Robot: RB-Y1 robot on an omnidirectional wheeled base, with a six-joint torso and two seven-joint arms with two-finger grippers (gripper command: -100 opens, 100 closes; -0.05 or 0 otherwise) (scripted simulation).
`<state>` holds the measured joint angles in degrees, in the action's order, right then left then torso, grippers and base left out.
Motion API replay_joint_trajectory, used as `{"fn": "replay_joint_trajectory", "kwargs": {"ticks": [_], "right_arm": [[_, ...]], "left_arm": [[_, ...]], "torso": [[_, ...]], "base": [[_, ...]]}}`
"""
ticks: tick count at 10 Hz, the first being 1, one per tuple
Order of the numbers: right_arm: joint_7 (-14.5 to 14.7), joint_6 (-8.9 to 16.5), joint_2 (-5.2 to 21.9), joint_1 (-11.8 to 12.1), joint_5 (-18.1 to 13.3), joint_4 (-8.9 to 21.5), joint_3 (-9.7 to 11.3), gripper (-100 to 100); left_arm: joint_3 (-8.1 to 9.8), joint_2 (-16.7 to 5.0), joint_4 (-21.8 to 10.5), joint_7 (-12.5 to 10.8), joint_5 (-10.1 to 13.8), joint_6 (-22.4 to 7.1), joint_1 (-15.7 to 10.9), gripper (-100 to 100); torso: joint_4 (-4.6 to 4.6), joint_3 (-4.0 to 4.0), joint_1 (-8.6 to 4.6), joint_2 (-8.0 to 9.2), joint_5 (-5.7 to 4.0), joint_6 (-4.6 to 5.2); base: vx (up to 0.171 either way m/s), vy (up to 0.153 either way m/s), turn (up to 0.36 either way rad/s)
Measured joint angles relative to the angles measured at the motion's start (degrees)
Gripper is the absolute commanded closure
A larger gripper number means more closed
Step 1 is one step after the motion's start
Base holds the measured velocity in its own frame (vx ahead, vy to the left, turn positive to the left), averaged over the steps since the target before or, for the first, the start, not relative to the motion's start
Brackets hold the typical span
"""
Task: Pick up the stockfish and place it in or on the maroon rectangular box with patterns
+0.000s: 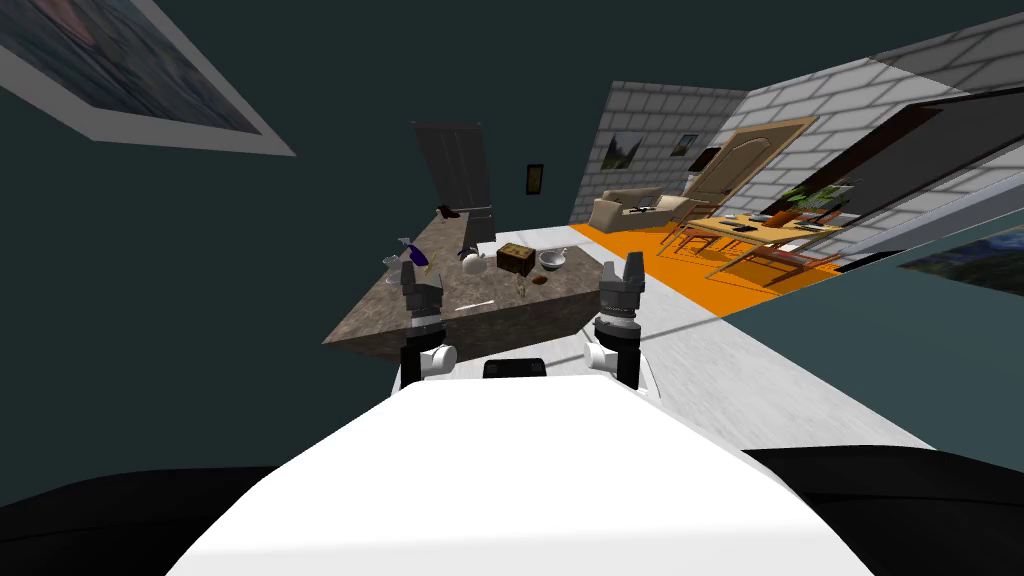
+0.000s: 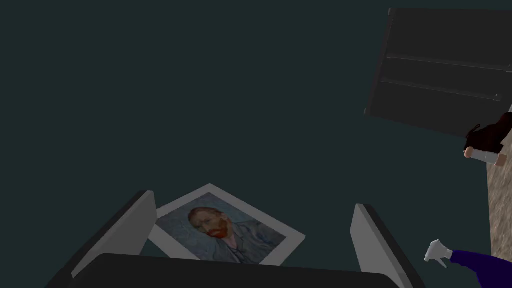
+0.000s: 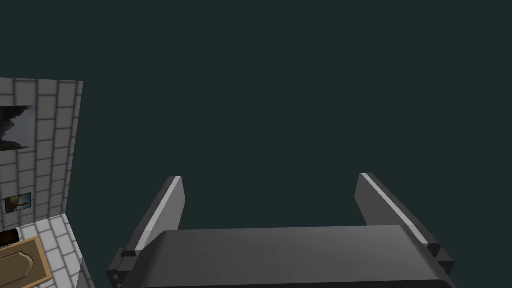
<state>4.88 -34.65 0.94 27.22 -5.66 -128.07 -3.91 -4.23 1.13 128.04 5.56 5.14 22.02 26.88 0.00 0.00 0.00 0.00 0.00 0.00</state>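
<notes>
A dark maroon-brown patterned box [image 1: 516, 259] stands on the mottled brown stone counter [image 1: 400, 325] ahead of me. Just in front of the box lies a small pale tan thing [image 1: 520, 287], apparently the stockfish, too small to make out. My left gripper [image 1: 411, 273] hangs open over the counter's near left part, with nothing between its fingers [image 2: 134, 226]. My right gripper [image 1: 620, 272] stands open and empty off the counter's right edge, its fingers [image 3: 167, 207] set wide apart. Both grippers are well short of the box.
On the counter are also a white bowl [image 1: 552, 261], a white kettle [image 1: 472, 263], a purple spray bottle [image 1: 415, 252] [image 2: 462, 257], a glass [image 1: 392, 263], a thin white stick [image 1: 475, 304], a small brown item [image 1: 540, 281] and a dark shoe [image 2: 487, 140]. A dark cabinet [image 1: 460, 165] stands behind.
</notes>
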Motion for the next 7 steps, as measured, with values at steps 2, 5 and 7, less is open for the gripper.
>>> {"fn": "replay_joint_trajectory", "kwargs": {"ticks": [2,5,7], "right_arm": [[0.00,0.00,0.00,0.00,0.00,0.00,0.00,0],[0.00,0.00,-0.01,-0.01,0.00,0.00,0.01,0],[0.00,0.00,0.00,-0.01,0.00,0.00,0.01,0]], "left_arm": [[-0.21,-2.21,-0.07,0.49,-1.03,-0.05,0.27,-100],[-0.10,-7.56,-1.05,1.82,-3.98,-0.38,0.20,-100],[-0.44,-10.34,-1.29,2.72,-5.71,-0.31,0.69,-100]], "torso": [[0.02,0.05,-0.12,0.08,-0.02,0.01],[0.05,0.13,-0.28,0.24,-0.06,0.01],[0.04,0.11,-0.12,0.18,-0.03,0.01]], "base": [[-0.027,-0.044,-0.059],[-0.054,-0.065,-0.069],[-0.043,-0.049,-0.111]]}}
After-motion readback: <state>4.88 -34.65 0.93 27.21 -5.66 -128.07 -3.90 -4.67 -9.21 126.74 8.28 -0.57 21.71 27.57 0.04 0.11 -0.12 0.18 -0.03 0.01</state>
